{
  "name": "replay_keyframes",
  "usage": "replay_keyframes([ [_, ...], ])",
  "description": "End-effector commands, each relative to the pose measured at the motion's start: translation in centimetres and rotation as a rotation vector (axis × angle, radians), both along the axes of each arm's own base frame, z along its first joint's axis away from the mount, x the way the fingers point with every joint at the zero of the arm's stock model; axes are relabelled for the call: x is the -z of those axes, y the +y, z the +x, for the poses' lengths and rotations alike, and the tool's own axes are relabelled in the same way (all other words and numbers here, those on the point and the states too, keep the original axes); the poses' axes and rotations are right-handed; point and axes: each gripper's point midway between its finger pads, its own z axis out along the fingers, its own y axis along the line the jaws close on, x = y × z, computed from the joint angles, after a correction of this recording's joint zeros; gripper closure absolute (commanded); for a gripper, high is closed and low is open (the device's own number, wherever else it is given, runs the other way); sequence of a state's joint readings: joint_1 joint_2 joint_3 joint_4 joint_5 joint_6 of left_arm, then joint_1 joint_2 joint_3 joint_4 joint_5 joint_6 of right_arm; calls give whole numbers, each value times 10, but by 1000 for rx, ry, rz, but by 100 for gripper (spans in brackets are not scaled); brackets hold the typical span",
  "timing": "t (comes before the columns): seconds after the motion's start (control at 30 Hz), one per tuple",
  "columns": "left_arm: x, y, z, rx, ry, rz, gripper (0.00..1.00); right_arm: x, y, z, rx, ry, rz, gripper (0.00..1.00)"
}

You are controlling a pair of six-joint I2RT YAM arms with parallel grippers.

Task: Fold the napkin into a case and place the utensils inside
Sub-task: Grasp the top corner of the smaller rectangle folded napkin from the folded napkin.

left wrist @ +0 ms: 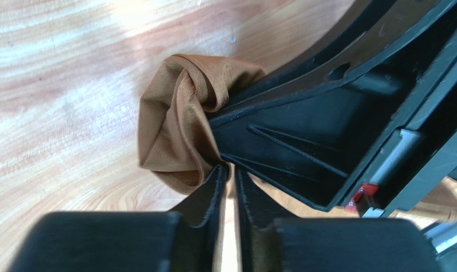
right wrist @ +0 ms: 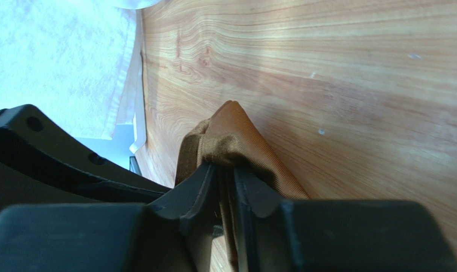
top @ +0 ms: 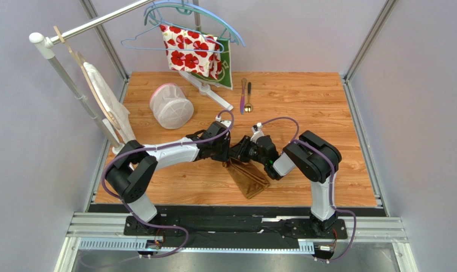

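The napkin (top: 249, 180) lies bunched in a narrow heap on the counter (top: 321, 113), and both tools meet at its far end. The left tool (left wrist: 231, 170) stands a crack apart, with bare counter showing through the gap and cloth crumpled just at its tips. The right tool (right wrist: 226, 170) is nearly closed, pinching a fold of napkin. The utensils (top: 245, 96) lie side by side, close together, toward the back.

Golden-brown napkin (top: 249, 180) bunched, crumpled — utensils (top: 245, 96) side by side beyond.
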State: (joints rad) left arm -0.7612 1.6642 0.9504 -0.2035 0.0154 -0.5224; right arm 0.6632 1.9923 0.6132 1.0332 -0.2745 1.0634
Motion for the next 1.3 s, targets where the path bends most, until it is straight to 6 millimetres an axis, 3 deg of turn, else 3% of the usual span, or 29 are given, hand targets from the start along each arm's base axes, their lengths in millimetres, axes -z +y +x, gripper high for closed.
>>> replay_keyframes([
  [0.0, -33, -9, 2, -15, -35, -103, 78, -31, 17, 1, -87, -93, 64, 75],
  [0.2, -70, 9, 7, -78, -86, -180, 71, -23, 22, -4, -126, -56, 67, 70],
  [0.33, -83, 38, 11, -190, -100, -192, 70, -21, 23, -6, -136, -34, 74, 68],
  [0.43, -78, 51, 13, -244, -73, -192, 74, -19, 23, -7, -144, -21, 69, 64],
  [0.7, -49, 53, 4, -257, 5, -176, 83, -5, 24, -10, -172, 21, 69, 63],
  [0.93, -32, 43, 5, -164, 63, -113, 68, -16, 19, -7, -184, 33, 139, 62],
  [1.1, -17, 40, 11, -167, 119, -44, 66, -9, 10, -2, -174, 56, 132, 64],
  [1.27, -17, 39, 16, -190, 115, 7, 64, -2, 6, -2, -178, 76, 127, 75],
])
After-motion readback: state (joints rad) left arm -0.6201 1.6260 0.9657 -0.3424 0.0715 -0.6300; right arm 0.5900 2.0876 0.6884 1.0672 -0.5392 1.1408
